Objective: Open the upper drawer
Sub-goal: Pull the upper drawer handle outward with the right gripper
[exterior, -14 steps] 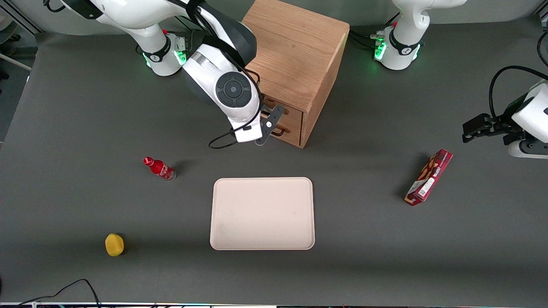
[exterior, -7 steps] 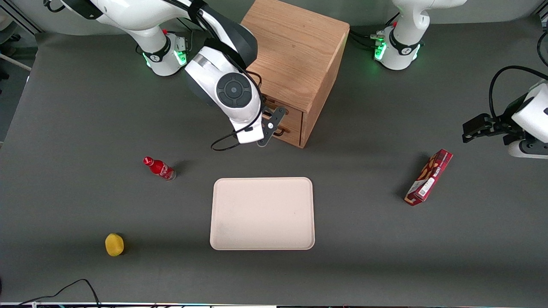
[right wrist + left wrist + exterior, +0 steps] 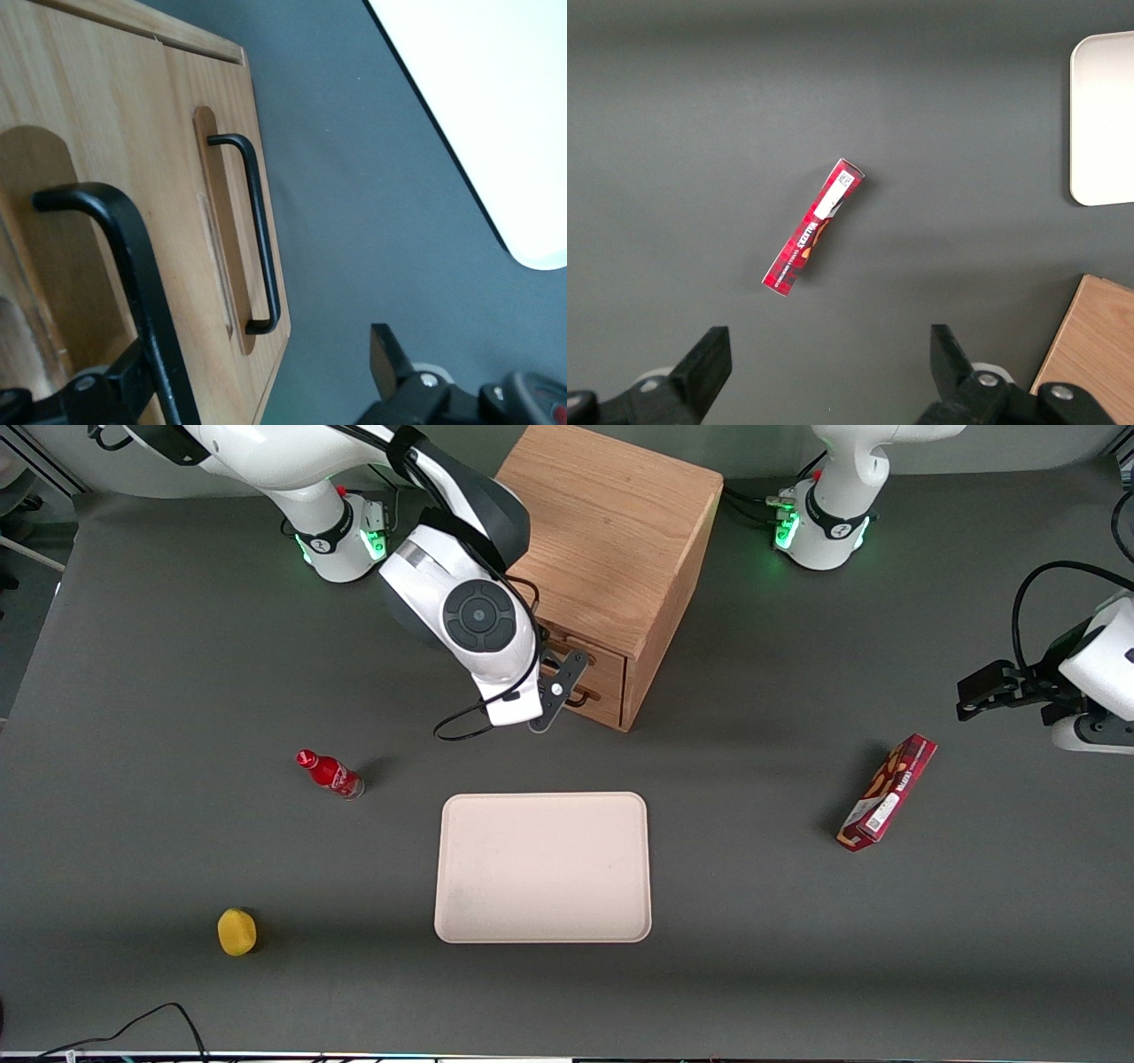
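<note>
while the upper drawer (image 3: 62, 292) sits flush, the hand (image 3: 257, 390) straddles its handle (image 3: 133, 292), fingers spread.

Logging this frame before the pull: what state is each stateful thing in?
upper drawer: shut
lower drawer: shut
gripper: jaws open around the upper drawer's handle
soda bottle: upright, capped
tray: empty
</note>
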